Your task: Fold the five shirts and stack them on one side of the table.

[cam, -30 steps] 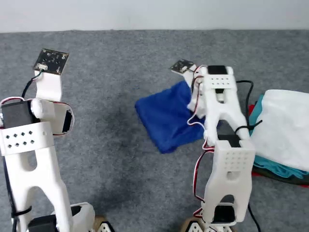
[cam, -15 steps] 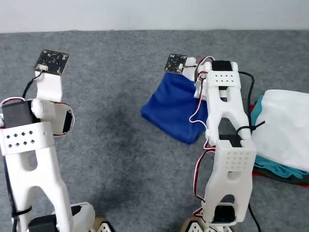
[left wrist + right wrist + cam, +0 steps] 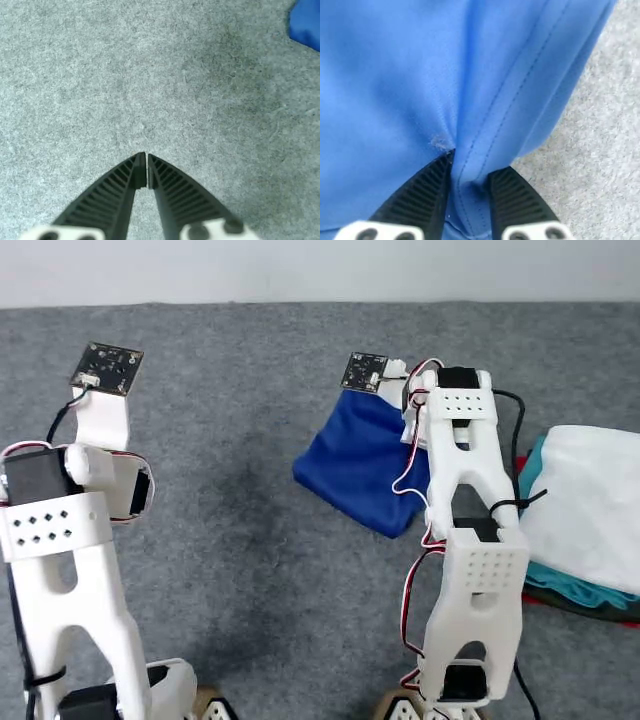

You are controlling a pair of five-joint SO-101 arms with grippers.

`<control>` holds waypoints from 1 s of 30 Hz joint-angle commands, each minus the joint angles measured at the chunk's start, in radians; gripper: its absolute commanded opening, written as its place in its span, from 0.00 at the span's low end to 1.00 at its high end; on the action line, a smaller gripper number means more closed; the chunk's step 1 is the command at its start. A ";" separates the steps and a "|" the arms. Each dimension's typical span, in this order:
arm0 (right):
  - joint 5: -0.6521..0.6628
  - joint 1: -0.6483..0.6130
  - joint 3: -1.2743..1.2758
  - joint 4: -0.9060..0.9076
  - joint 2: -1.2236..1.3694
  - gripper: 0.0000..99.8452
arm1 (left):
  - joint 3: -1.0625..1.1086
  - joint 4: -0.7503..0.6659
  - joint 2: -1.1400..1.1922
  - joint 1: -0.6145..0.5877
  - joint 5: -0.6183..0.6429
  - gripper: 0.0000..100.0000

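While the left gripper [image 3: 146,159] is pressed shut on nothing far off, the blue shirt [image 3: 355,465] in the middle is pinched by the right gripper [image 3: 470,167], with the pile [image 3: 590,510] close on its right.

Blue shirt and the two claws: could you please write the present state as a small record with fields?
blue shirt: a folded bundle on the grey table, in front of the right arm
right claw: shut on a fold of the blue shirt
left claw: shut, holding nothing, over bare table
pile: white shirt on top, teal cloth under it, on the right arm's outer side
blue shirt and pile: apart, the arm between them
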 commanded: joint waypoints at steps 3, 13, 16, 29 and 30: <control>-0.034 0.019 -0.060 -0.015 -0.019 0.11 | -0.005 0.018 -0.038 -0.002 -0.011 0.01; -0.431 0.053 -0.097 0.068 -0.131 0.22 | -0.005 0.018 -0.038 -0.002 -0.011 0.01; -0.600 0.047 -0.097 0.156 -0.179 0.22 | -0.005 0.018 -0.038 -0.002 -0.011 0.01; -1.587 -0.090 -0.092 0.449 -0.231 0.26 | -0.005 0.018 -0.031 -0.002 -0.011 0.01; -1.634 -0.102 -0.092 0.450 -0.222 0.30 | -0.005 0.018 -0.031 -0.002 -0.011 0.01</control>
